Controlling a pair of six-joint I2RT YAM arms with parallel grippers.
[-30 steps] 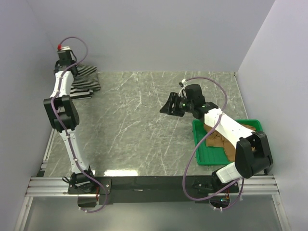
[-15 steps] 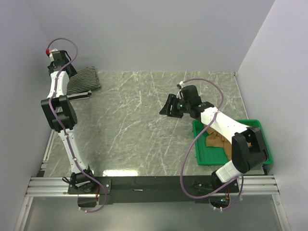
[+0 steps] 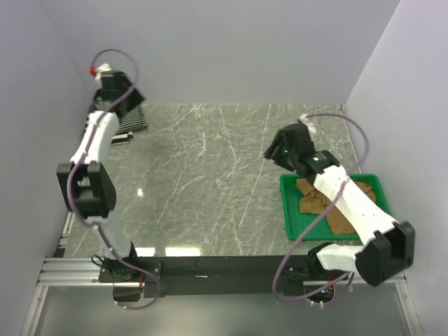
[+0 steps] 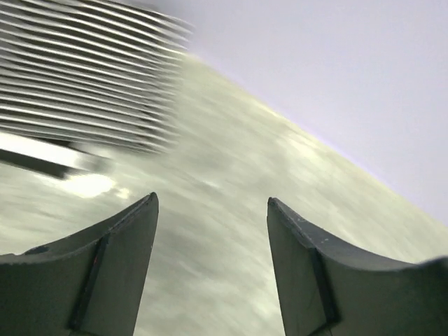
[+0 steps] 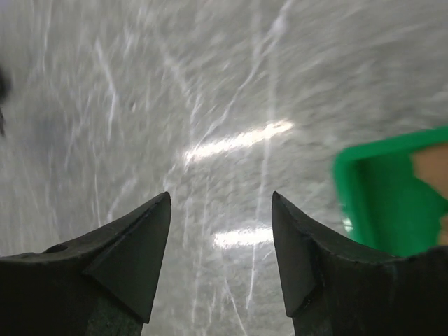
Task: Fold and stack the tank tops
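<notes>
**Two Open Grippers, One Top Left to Fold**

The grey marble tabletop (image 3: 203, 182) is the biggest thing here. At about 4 o'clock on it sits a green tray (image 3: 285, 210). The tan-brown tank top (image 3: 311, 203) lies crumpled inside it. At about 10 o'clock, in the far corner, the pinstriped tank top (image 3: 137, 117) seems to lie on the black-and-white striped tank top (image 3: 123, 137). Both look flat and already folded.

The left fingers (image 4: 105, 280) hang near that pile, spread apart and holding nothing. The right fingers (image 5: 119, 280) hover over bare tabletop, just beside the tray's 10 o'clock corner. They are spread apart and empty too.

The tan-brown top is probably next. It looks light, soft and floppy, so it will likely sag and bunch when lifted. A good place to pinch may be a shoulder strap or the hem edge, not the middle of the heap. I cannot tell where the straps are.
</notes>
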